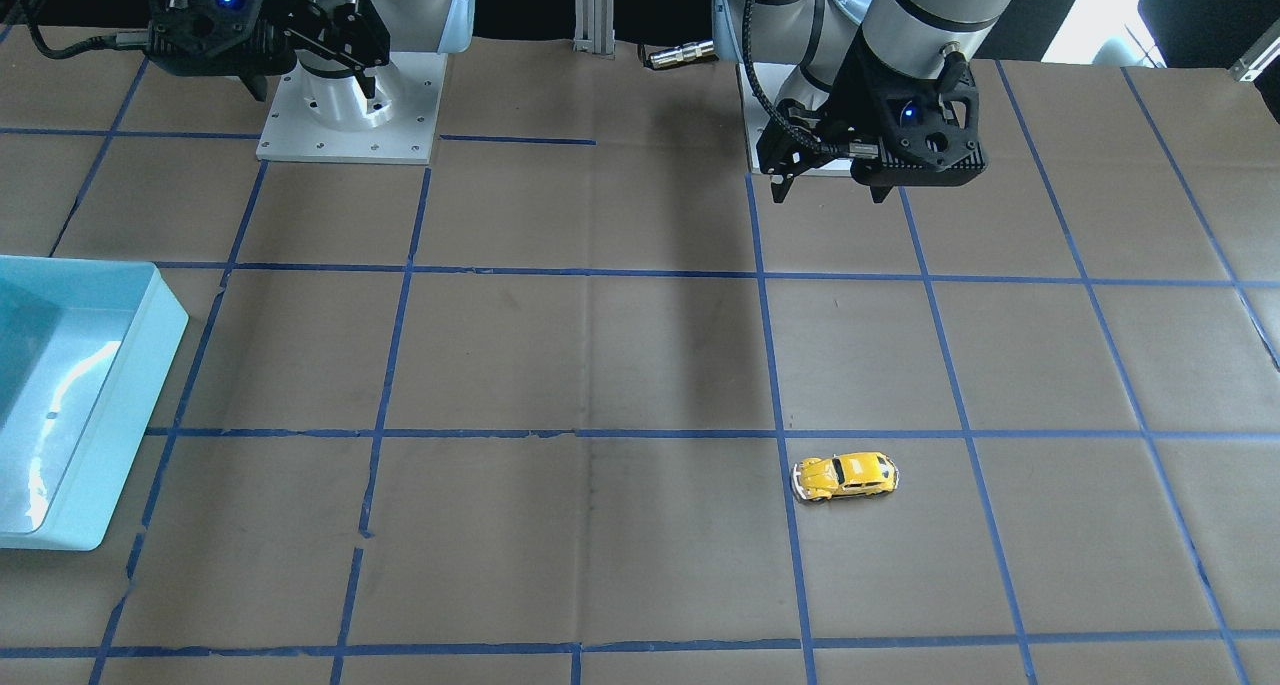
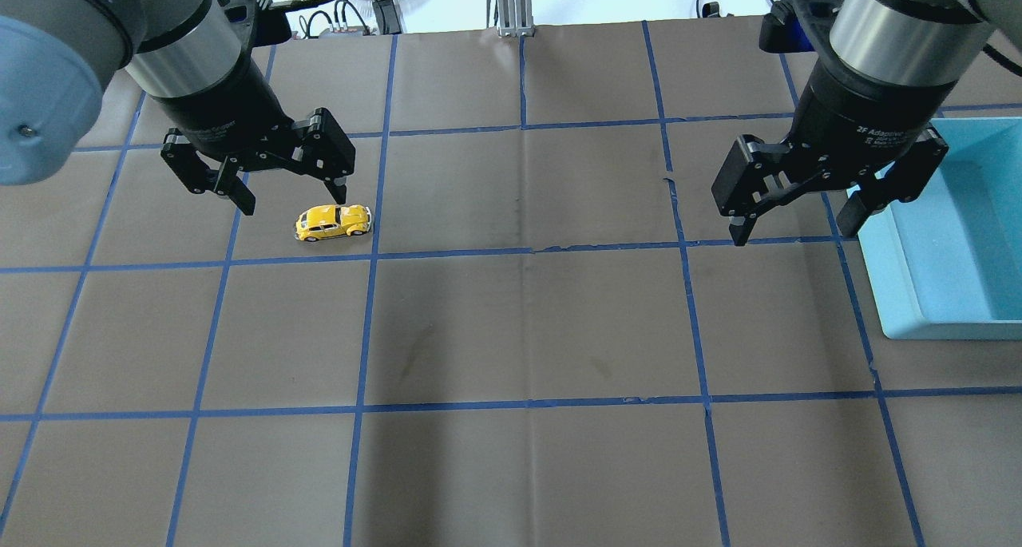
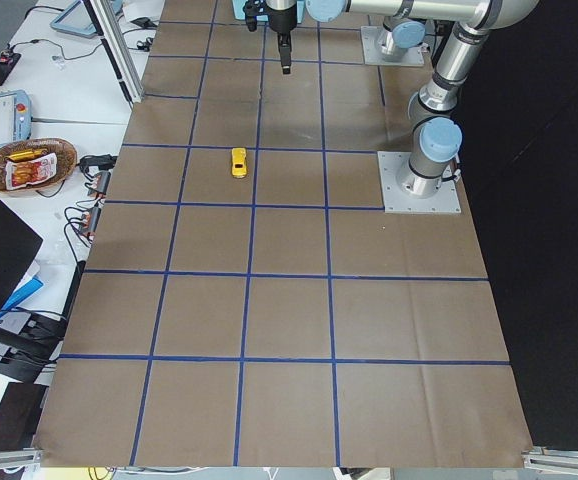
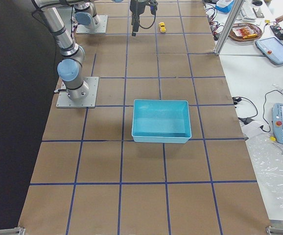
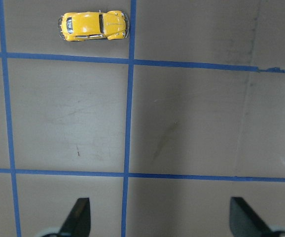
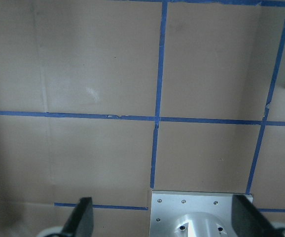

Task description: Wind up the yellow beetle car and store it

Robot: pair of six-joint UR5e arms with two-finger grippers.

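Front view: we see the car (image 1: 845, 476) on its wheels on the table (image 1: 600, 365), beside a tape line (image 1: 795, 565). Overhead: the left gripper (image 2: 294, 201) hangs spread wide and empty, clear of the car; the right gripper (image 2: 792, 231), equally spread and empty, hangs by the bin (image 2: 882, 283). Left wrist view: the car lies beyond the fingertips (image 5: 78, 217).

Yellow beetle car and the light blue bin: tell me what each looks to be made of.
Yellow beetle car: a glossy painted shell with bright highlights and silvery bumpers. It could be die-cast metal or hard plastic; the look leaves that open.
Light blue bin: probably moulded plastic, with smooth walls of one even colour and shiny reflections on its floor.
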